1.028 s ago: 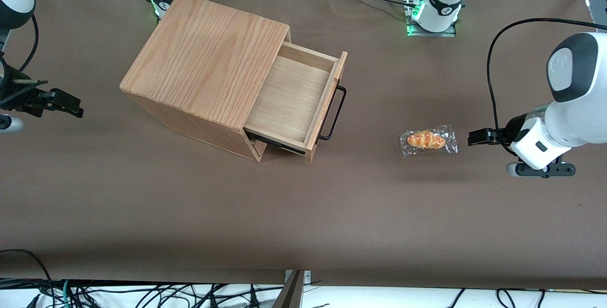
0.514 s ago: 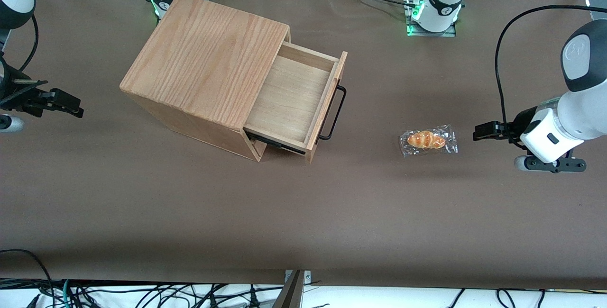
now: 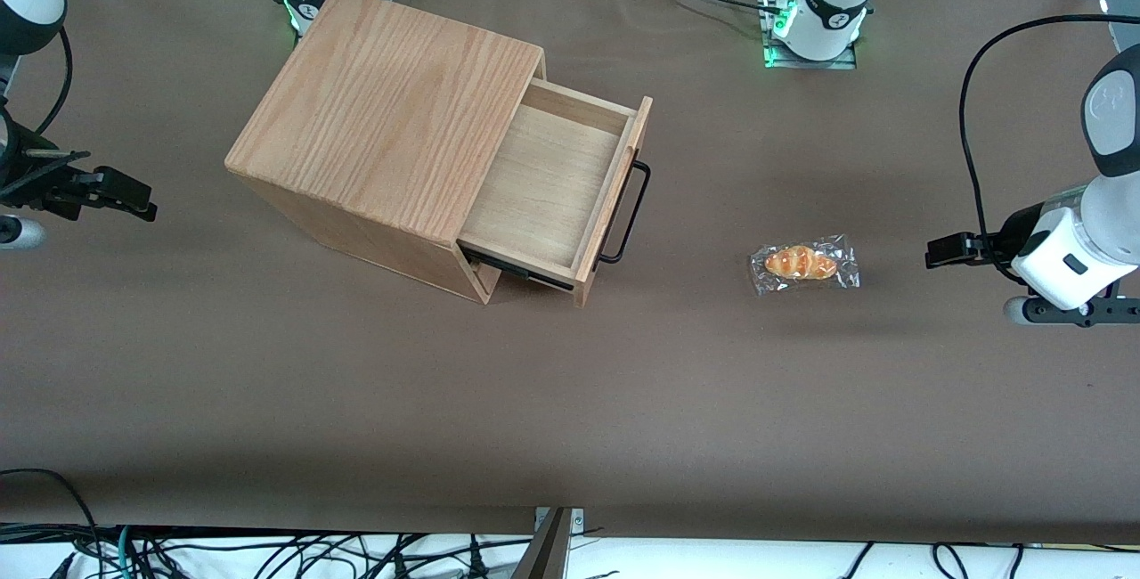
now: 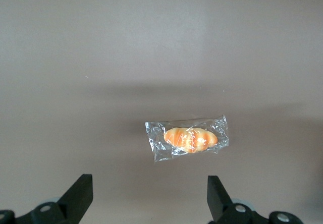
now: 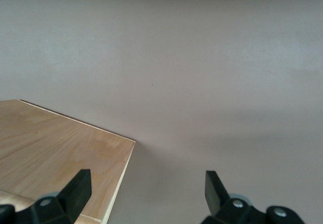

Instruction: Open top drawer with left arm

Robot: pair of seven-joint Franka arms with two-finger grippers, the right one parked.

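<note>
A brown table [image 3: 623, 401] fills the scene, with an oak-grain cabinet [image 3: 383, 107] set toward the parked arm's end. The top drawer [image 3: 552, 187] is seen pulled well out, empty, its black wire handle [image 3: 628, 214] free. The left arm [image 3: 1082, 232] is held toward its own end of the table, its gripper [image 3: 946, 251] well apart from the drawer, fingers [image 4: 81, 193] spread with nothing between them. A wrapped bread roll [image 3: 803, 264] lies between drawer and gripper; it could be swept aside if the arm were driven low across it. The arm's upper links are cut off, and what lies below the top drawer is hidden.
</note>
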